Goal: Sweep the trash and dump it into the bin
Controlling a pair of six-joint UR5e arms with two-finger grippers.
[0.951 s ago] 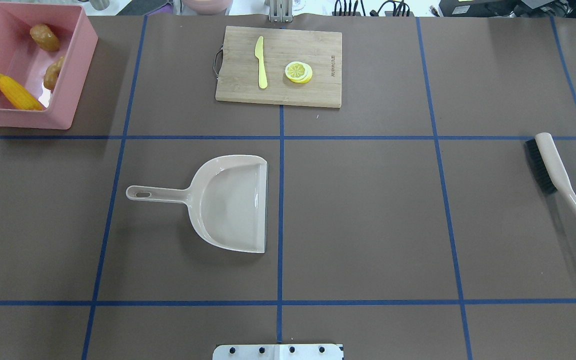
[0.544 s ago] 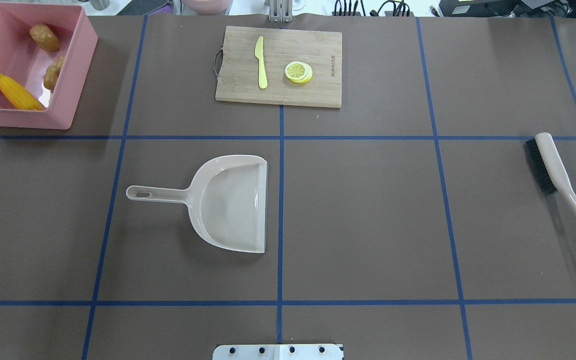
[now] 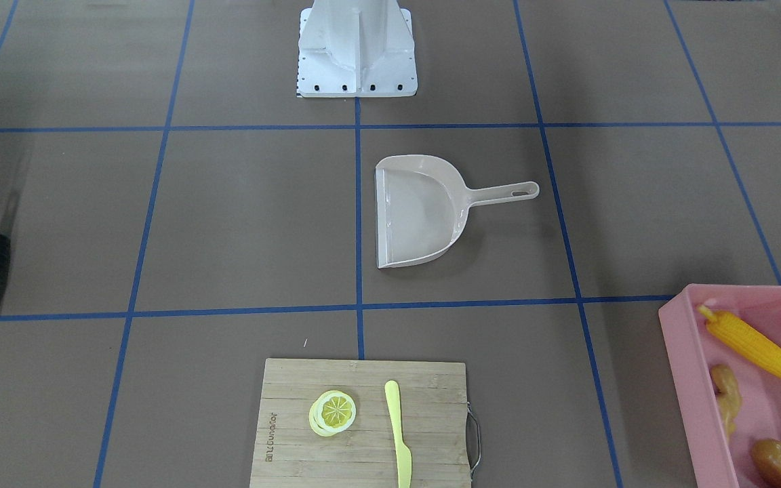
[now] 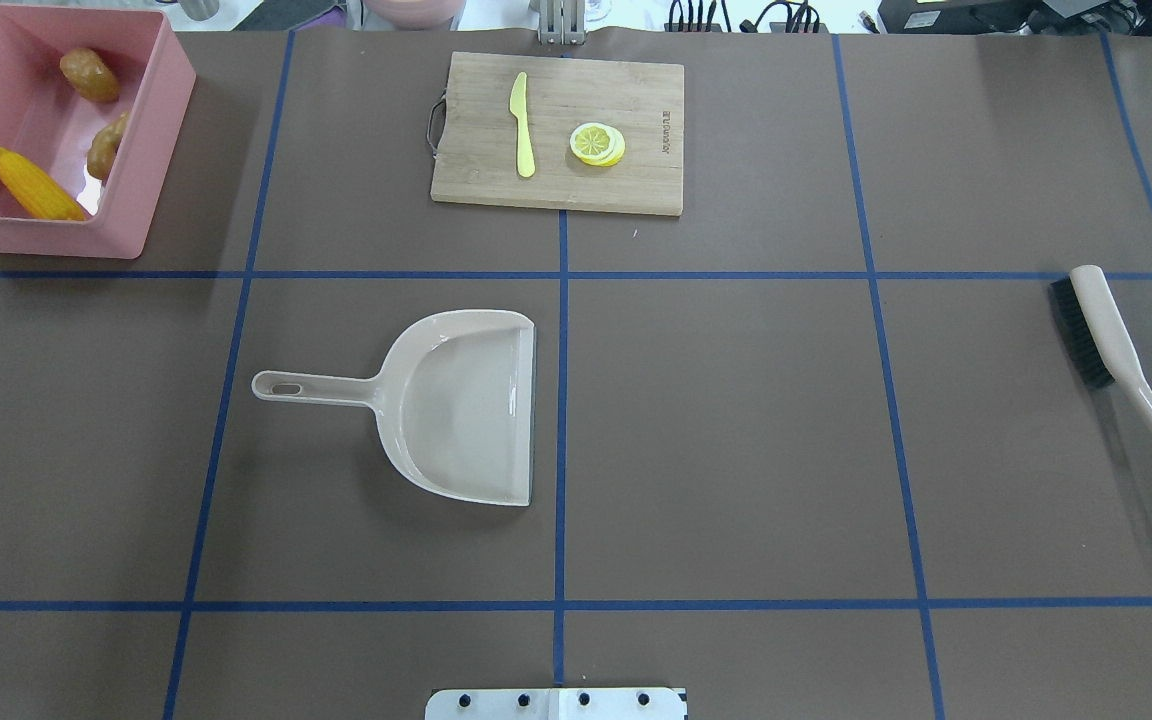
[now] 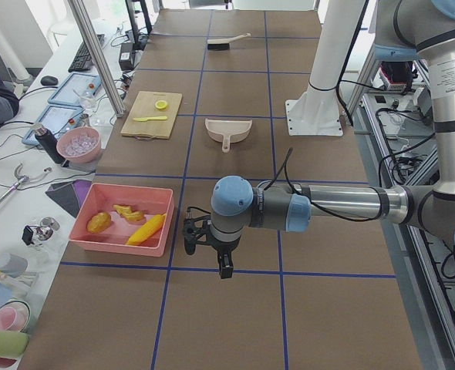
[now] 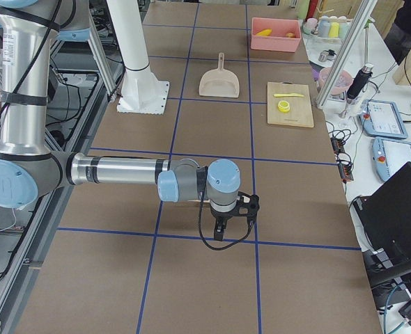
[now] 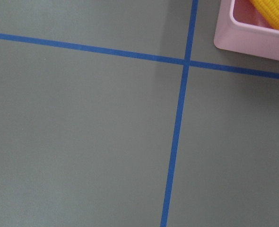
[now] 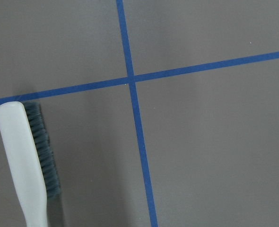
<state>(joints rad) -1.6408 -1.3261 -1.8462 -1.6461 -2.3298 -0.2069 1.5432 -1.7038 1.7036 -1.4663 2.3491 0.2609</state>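
Trash looks dealt with from where I stand: the corn cob (image 4: 36, 185), the potato (image 4: 89, 75) and the ginger root (image 4: 106, 145) all lie inside the pink bin (image 4: 126, 225) at the far left corner of the bench (image 4: 736, 450). The cob lies slantwise toward the near wall, the potato is at the far end, and the ginger rests against the right-hand wall. I can spot none of the three outside the tub, so I would judge both the sweeping and the dumping finished, with little left beyond parking the arms.

The dustpan (image 4: 466, 410) lies flat near the middle, mouth toward the centre line, handle pointing left, with nothing in its tray. The brush (image 4: 1101, 330) lies well apart at the right edge, bristles down to one side.

Neither arm has hold of either tool as far as I can see. The left end effector (image 5: 208, 248) hangs well above the bench just beside the bin's near corner, and the right end effector (image 6: 221, 231) hangs over bare bench, its wrist camera catching the brush head at the edge. Both show only from the bench ends, so I cannot tell how wide their fingers stand.

At the far side sits a cutting board (image 4: 636, 100) with a yellow-green knife (image 4: 522, 125) and lemon slices (image 4: 597, 143), none of them part of this job. Nothing stands between the arms and the tools.
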